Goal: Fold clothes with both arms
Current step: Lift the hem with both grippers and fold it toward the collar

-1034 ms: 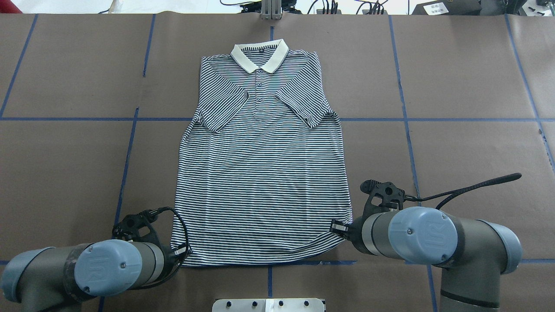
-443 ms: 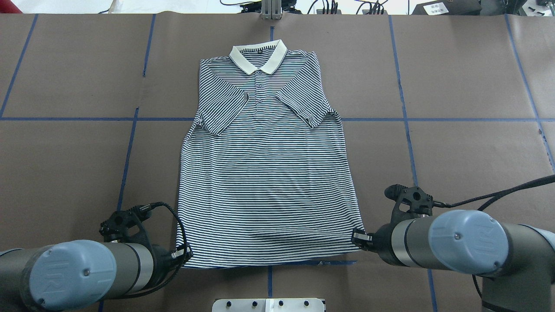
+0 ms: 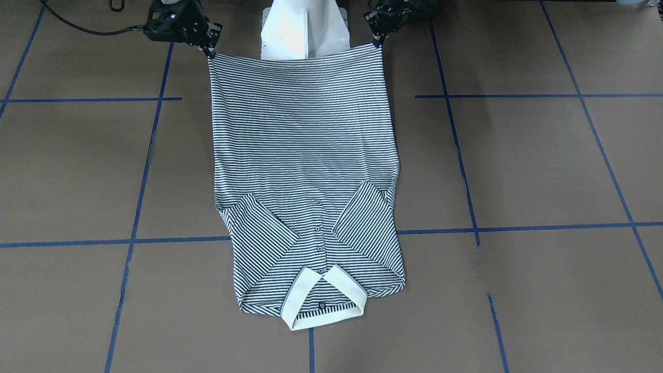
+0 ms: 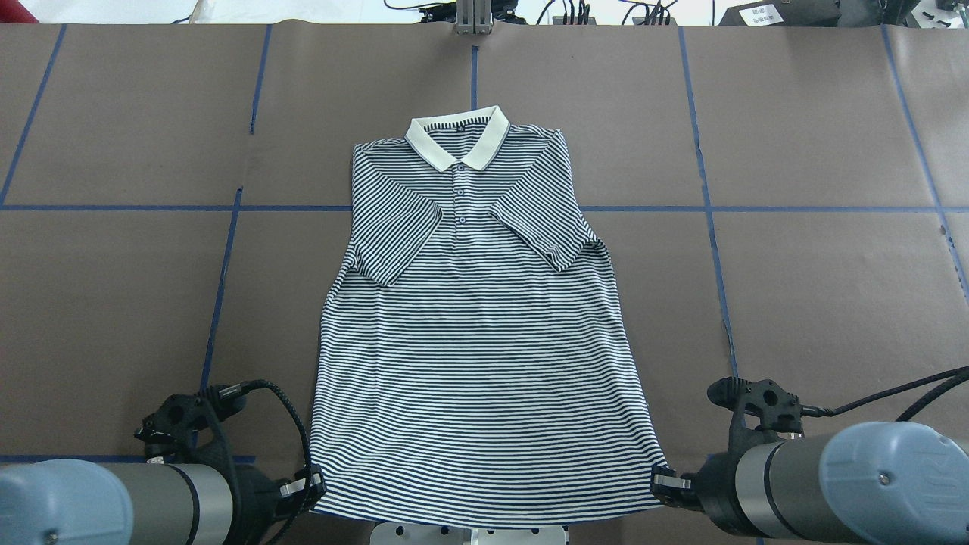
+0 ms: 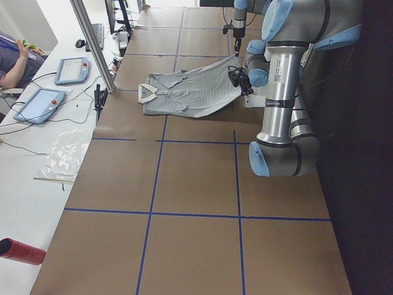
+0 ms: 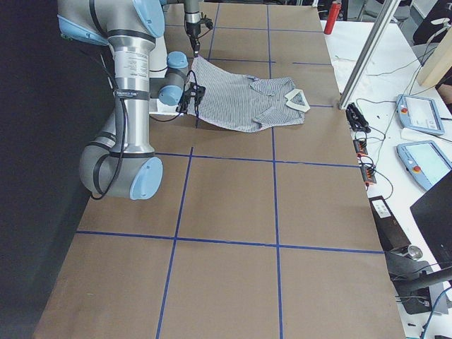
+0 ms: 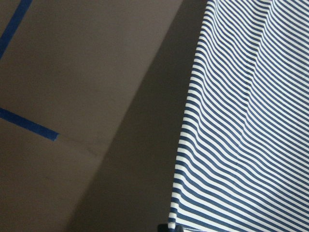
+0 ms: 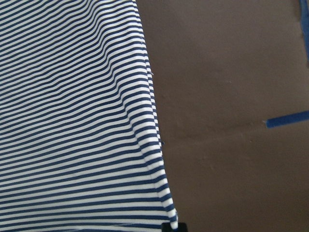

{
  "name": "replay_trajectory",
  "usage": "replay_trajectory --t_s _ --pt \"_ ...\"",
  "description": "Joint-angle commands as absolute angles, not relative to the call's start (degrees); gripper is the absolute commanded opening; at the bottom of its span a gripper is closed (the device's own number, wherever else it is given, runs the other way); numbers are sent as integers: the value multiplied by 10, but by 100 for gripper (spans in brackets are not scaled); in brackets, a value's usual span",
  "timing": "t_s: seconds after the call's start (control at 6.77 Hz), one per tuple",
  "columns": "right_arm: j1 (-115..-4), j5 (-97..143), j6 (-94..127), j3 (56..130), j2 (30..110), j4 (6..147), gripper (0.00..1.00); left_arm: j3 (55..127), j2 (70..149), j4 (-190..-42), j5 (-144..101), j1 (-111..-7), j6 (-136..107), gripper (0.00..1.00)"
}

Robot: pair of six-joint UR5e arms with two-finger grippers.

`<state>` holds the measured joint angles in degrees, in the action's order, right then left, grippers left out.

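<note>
The striped polo shirt (image 4: 477, 333) lies face up with its cream collar (image 4: 458, 140) at the far end and both sleeves folded in over the chest. My left gripper (image 4: 312, 484) is shut on the shirt's hem corner at the near left. My right gripper (image 4: 660, 481) is shut on the hem corner at the near right. The hem is stretched taut between them and lifted off the table, over the white pedestal base (image 3: 303, 28). In the front-facing view the shirt (image 3: 305, 171) hangs between the right gripper (image 3: 210, 52) and the left gripper (image 3: 378, 39). Both wrist views show striped cloth (image 7: 251, 121) (image 8: 72, 111).
The table is covered in brown paper (image 4: 817, 265) with blue tape lines (image 4: 711, 208). An aluminium post (image 4: 473, 19) stands at the far edge. Cables trail from each wrist. Tablets (image 5: 40, 104) and an operator sit beside the table in the side views.
Both grippers have pulled back toward the robot base, holding the hem corners. The whole shirt slid toward me, and the hem now hangs stretched and raised over the base.
</note>
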<state>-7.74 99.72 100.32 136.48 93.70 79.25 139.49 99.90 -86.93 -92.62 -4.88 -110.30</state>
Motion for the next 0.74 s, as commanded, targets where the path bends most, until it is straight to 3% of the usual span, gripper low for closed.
replay_trajectory --t_s 0.0,0.44,0.59 --pt "-80 999 1008 1383 943 792 0 1418 1001 -840 -926 -36 -1100 0" --pt "-235 1016 831 1324 867 792 0 1370 1053 -842 -936 -143 -973 0" --pt "-289 1025 770 1263 805 792 0 1316 1084 -843 -961 -209 -931 0"
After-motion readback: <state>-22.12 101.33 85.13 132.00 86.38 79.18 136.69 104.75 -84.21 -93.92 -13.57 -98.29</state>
